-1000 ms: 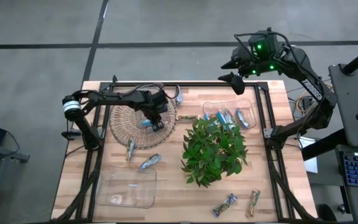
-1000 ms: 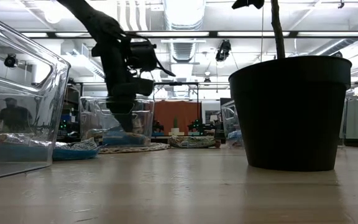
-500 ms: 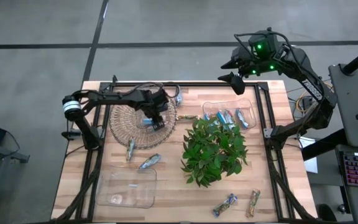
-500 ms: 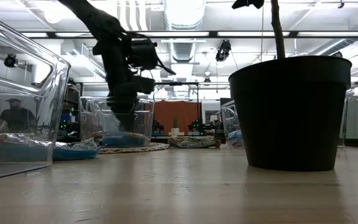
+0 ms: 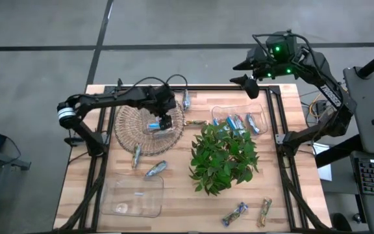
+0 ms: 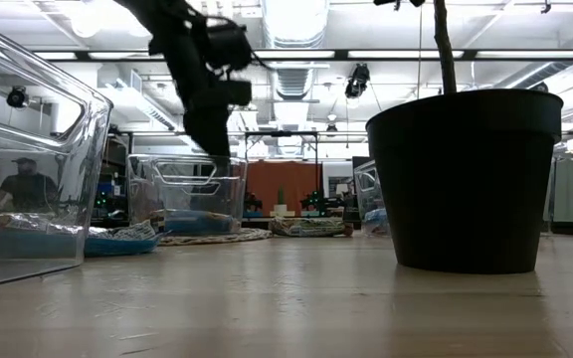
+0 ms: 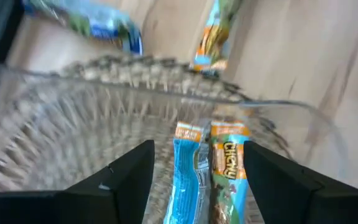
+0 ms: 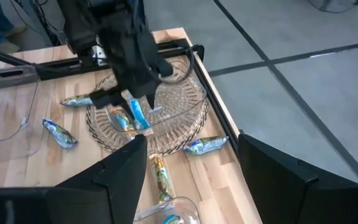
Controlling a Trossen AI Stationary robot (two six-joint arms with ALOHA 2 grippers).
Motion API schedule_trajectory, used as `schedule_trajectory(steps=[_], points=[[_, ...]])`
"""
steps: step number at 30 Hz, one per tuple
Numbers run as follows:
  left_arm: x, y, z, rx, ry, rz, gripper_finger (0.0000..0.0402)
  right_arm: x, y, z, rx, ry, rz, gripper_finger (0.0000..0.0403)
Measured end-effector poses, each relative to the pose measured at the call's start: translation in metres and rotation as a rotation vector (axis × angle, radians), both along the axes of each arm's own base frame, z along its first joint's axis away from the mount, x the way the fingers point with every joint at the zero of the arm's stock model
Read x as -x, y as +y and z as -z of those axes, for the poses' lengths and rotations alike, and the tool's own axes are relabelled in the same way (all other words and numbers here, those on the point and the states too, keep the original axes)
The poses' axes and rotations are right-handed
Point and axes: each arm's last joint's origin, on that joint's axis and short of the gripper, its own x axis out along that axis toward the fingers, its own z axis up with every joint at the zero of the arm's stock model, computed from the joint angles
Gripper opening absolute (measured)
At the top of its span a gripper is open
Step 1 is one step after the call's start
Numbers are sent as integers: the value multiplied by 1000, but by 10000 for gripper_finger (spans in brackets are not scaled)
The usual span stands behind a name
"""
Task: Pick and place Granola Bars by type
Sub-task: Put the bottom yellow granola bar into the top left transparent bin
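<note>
Table (image 5: pixel 284 188) with potted plant (image 5: pixel 224 156). Left gripper (image 5: pixel 166 121), fingers spread and empty, hangs over the glass dish (image 5: pixel 127 133) holding two bars (image 7: pixel 210 168): a drop-off step, seemingly. Next: fetch a loose bar (image 5: pixel 156 169). Right gripper (image 5: pixel 246 73) waits, apparently open, beyond the table.

Our left arm reaches across the table's far half, its left gripper (image 5: pixel 165 123) pointing down with fingers spread, apparently holding nothing. Our right arm waits raised beyond the far right corner, right gripper (image 5: pixel 247 77) spread wide.
</note>
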Motion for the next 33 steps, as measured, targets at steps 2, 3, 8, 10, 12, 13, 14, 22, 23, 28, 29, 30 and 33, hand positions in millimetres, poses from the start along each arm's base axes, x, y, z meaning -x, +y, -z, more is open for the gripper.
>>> schedule_trajectory(steps=[2,3,8,10,12,13,14,22,23,28,29,30,33], points=[[0,0,-13,-23,-48,12,227,3,2,2,-4,1,2,238],[0,0,-20,-35,-69,19,227,4,3,4,-8,2,4,238],[-5,2,-50,-89,-138,48,227,12,8,17,-32,11,14,237],[-8,2,-65,-114,-188,52,227,16,10,23,-52,4,27,237],[-9,2,-79,-130,-224,51,227,20,13,29,-66,1,36,237],[-10,2,-85,-137,-241,50,227,23,15,31,-71,-1,39,237],[-10,3,-91,-146,-260,50,227,25,17,34,-78,-2,44,237],[-8,0,-129,-168,-338,64,227,58,44,68,-142,87,20,237],[-8,-1,-132,-166,-345,68,227,62,47,73,-153,107,13,237],[-7,-2,-139,-159,-363,79,227,81,64,91,-210,165,-3,237],[-7,-2,-139,-159,-362,79,227,83,68,95,-222,174,-8,237],[-7,-2,-139,-159,-362,79,227,87,71,98,-227,181,-17,237],[-7,-2,-138,-157,-359,80,227,95,81,106,-238,205,-73,237]])
